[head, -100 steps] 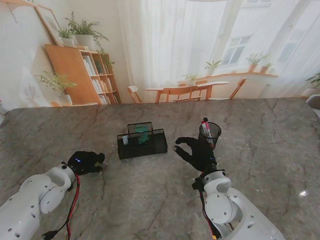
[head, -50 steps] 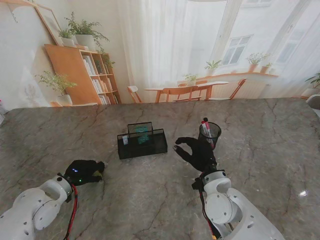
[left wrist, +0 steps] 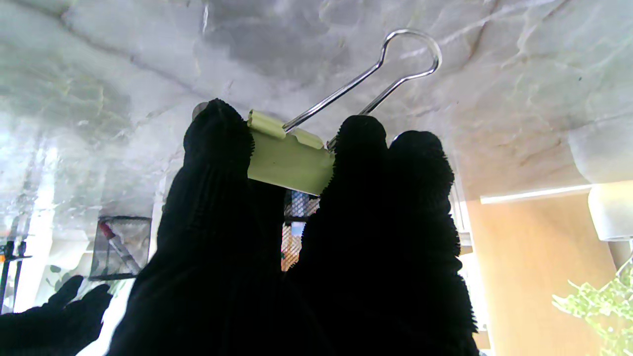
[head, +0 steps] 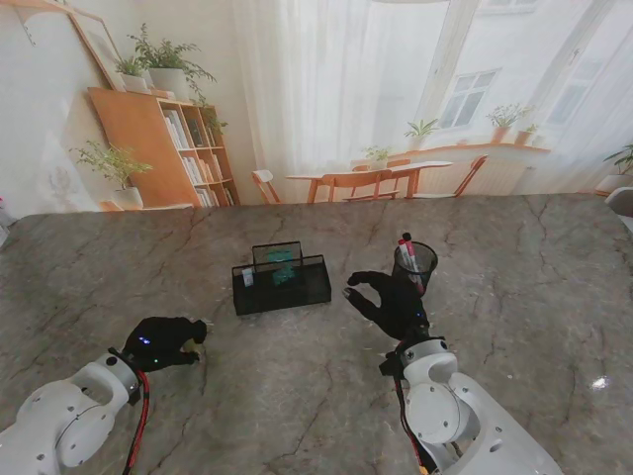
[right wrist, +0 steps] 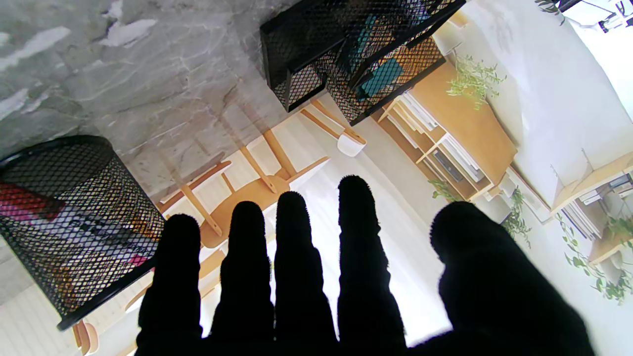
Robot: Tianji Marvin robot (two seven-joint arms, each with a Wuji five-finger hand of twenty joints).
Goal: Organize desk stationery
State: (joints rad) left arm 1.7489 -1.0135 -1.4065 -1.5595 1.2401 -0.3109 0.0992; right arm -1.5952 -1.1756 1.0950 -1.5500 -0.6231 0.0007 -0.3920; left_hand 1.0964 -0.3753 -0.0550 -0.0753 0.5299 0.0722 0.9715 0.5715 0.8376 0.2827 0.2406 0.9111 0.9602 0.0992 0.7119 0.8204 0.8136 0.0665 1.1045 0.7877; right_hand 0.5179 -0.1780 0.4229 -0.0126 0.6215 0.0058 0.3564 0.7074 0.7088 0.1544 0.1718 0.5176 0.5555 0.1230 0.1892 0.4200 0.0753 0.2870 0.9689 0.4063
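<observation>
— From the stand's view, where is the thing?

— In my left hand [head: 163,341], just above the marble table [head: 297,396] to my left, nearer to me than the mesh organizer [head: 282,282]. The clip itself is too small to make out there. My right hand [head: 391,300] hovers by the pen cup [head: 415,262], fingers spread, holding nothing.

— And the left wrist view?

— My fingertips [left wrist: 217,133] pinch the green binder clip [left wrist: 289,160] across its body, clear of the tabletop. I judge it light and stiff — painted steel, a bit slick — so the folded body is the place to hold, not the springy wire. Its long axis runs along the wire handle [left wrist: 395,64], which points away from my fingers above the table.

— The right wrist?

— Only my open fingers [right wrist: 292,247], with cup and organizer beyond.
</observation>
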